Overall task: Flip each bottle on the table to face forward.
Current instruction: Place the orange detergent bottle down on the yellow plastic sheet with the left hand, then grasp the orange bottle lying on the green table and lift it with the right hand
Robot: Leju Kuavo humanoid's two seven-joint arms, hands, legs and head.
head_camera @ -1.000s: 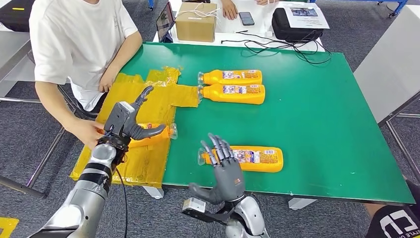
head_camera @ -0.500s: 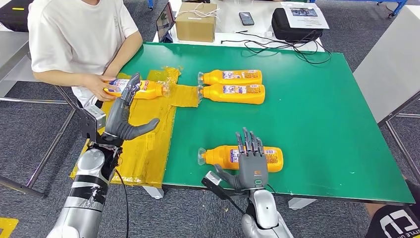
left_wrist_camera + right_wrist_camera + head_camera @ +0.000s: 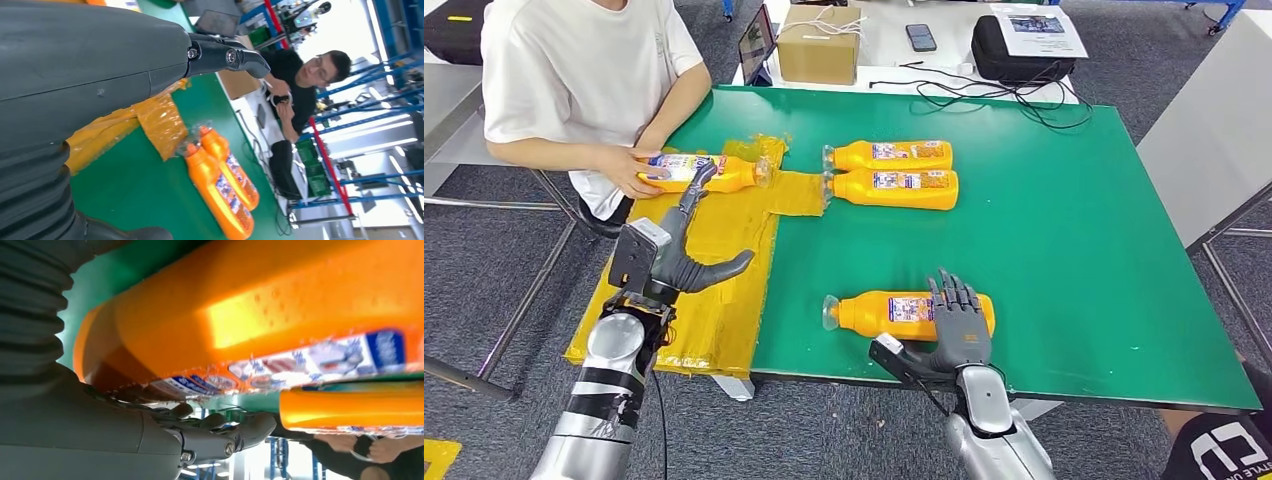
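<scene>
Near the table's front edge lies an orange bottle (image 3: 894, 314) on its side, cap to the left. My right hand (image 3: 960, 326) reaches over its base end, fingers spread on top and thumb along the near side; up close, the bottle (image 3: 260, 310) fills the space above the palm and the fingers (image 3: 220, 435) are not closed on it. Two more orange bottles (image 3: 894, 155) (image 3: 902, 188) lie side by side at the back, also seen as a pair (image 3: 220, 187). My left hand (image 3: 670, 255) hovers open over the yellow sheet (image 3: 724, 290).
A person in a white shirt (image 3: 574, 80) sits at the table's left and holds a fourth bottle (image 3: 704, 172) on the yellow sheet. A cardboard box (image 3: 820, 45), a phone, a black bag (image 3: 1024, 50) and cables lie behind the green table (image 3: 1074, 250).
My right hand moved right and forward onto the near bottle's base end. My left hand stayed open and rose a little. The person carried the left bottle to the sheet's far end.
</scene>
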